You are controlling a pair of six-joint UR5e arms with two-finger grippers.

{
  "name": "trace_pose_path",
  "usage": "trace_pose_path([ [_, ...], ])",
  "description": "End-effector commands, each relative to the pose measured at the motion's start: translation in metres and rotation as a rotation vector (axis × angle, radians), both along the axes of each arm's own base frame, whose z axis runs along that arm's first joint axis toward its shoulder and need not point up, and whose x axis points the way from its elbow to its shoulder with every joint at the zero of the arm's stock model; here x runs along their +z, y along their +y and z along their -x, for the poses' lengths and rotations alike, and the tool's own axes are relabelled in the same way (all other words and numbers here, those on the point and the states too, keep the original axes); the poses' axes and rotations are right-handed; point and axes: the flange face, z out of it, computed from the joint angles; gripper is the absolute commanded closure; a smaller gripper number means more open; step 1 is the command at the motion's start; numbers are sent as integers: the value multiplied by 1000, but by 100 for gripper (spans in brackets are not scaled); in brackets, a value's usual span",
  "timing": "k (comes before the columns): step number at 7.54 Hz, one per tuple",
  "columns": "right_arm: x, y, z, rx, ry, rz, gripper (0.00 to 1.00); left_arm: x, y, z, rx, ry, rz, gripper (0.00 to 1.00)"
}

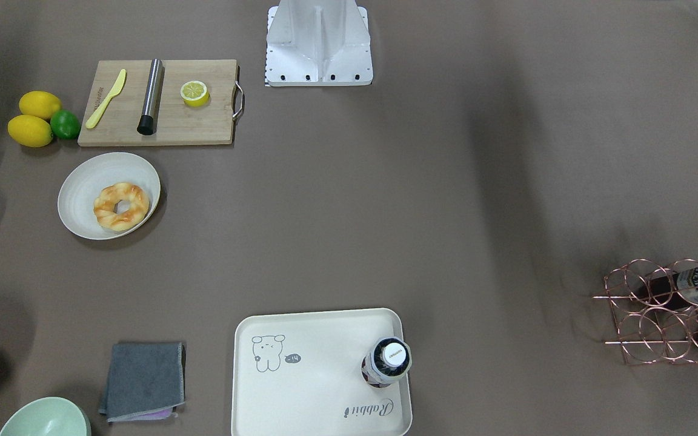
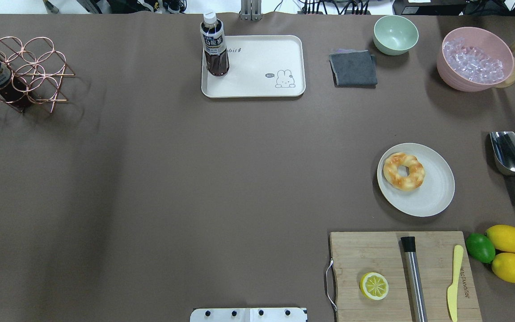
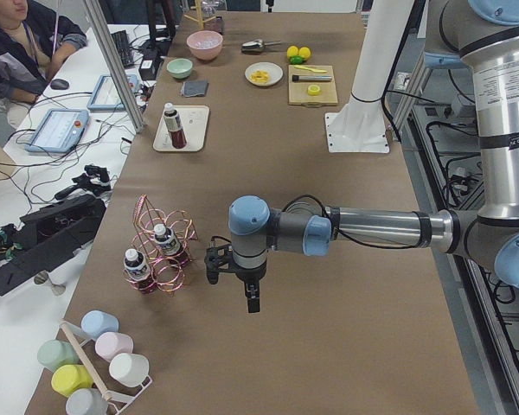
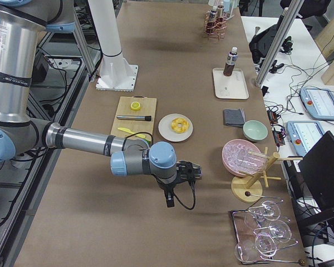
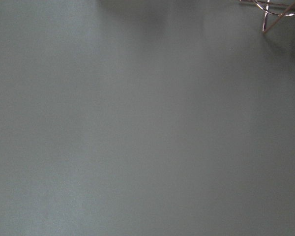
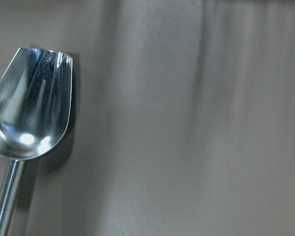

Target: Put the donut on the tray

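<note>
The donut is a golden-brown twisted ring lying on a round off-white plate; it also shows in the overhead view. The cream tray with the grey animal drawing lies across the table, also in the overhead view, with a dark drink bottle standing on one corner. My left gripper hangs over bare table near the wine rack, far from both. My right gripper hangs near the metal scoop, beside the plate's end of the table. I cannot tell whether either is open or shut.
A wooden cutting board holds a halved lemon, a steel rod and a yellow knife. Two lemons and a lime, a metal scoop, a grey cloth, a green bowl, a pink bowl of ice and a copper wine rack stand around.
</note>
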Motion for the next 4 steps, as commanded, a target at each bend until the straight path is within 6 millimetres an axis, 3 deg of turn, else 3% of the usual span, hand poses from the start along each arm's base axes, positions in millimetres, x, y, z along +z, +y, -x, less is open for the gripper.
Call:
trace_pose_path([
  [1,2,5,1,-6,-19,4,0,0,0,0,0,0,0,2],
  [4,6,8,0,3,-11,19,0,-1,0,0,0,0,-3,2],
])
